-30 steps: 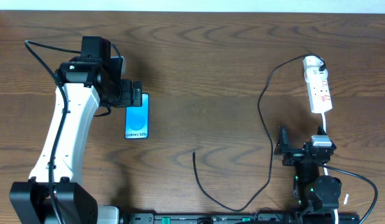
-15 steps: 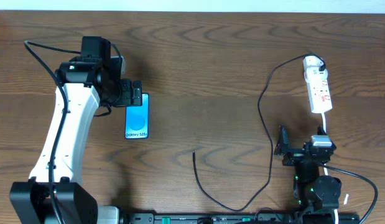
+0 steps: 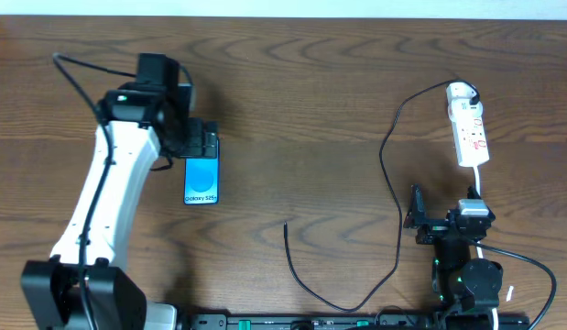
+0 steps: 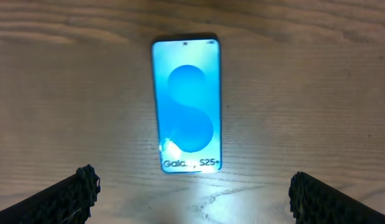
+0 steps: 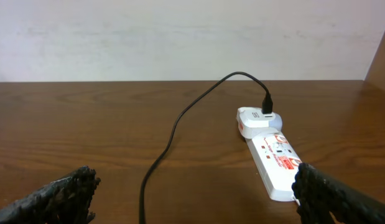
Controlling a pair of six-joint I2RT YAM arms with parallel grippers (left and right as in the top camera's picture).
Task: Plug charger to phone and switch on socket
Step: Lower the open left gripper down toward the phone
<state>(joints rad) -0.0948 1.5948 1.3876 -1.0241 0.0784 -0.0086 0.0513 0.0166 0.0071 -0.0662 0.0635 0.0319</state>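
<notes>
Wooden table: phone, charger, socket.

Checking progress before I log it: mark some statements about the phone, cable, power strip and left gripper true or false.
1. The phone shows a lit blue screen. True.
2. The charger cable has its plug tip in the phone. False: the tip lies free on the table, apart from the phone.
3. The left gripper is shut on the phone. False: it is open, holding nothing.
4. The cable's far end sits in a white adapter on the power strip. True.
</notes>
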